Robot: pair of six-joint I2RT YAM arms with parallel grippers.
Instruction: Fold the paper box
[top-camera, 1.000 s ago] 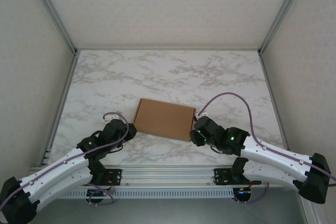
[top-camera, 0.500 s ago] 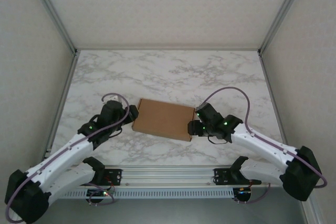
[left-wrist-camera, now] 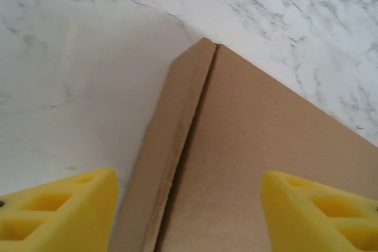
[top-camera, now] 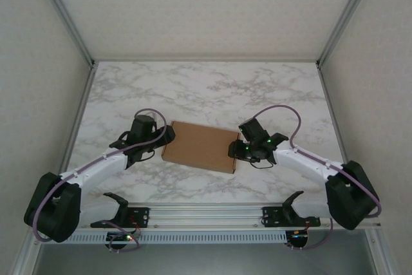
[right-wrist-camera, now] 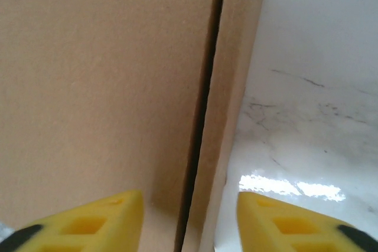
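The paper box (top-camera: 200, 145) lies closed and flat on the marble table, a plain brown cardboard rectangle. My left gripper (top-camera: 168, 134) hovers at its left end, open, yellow fingertips (left-wrist-camera: 56, 208) straddling the box's left side wall (left-wrist-camera: 171, 146). At the right end my right gripper (top-camera: 235, 149) is open too, one fingertip (right-wrist-camera: 82, 222) over the lid (right-wrist-camera: 106, 87) and the other (right-wrist-camera: 295, 222) over the table, with the right side wall (right-wrist-camera: 227, 122) between them. Neither gripper holds the cardboard.
The marble tabletop (top-camera: 206, 91) stretches free behind the box. Metal frame rails (top-camera: 77, 120) run along the left and right edges, and an aluminium rail (top-camera: 206, 214) with the arm bases runs along the near edge.
Both arms have reached forward from the near corners of the box to its left and right ends. The box has stayed almost in place.
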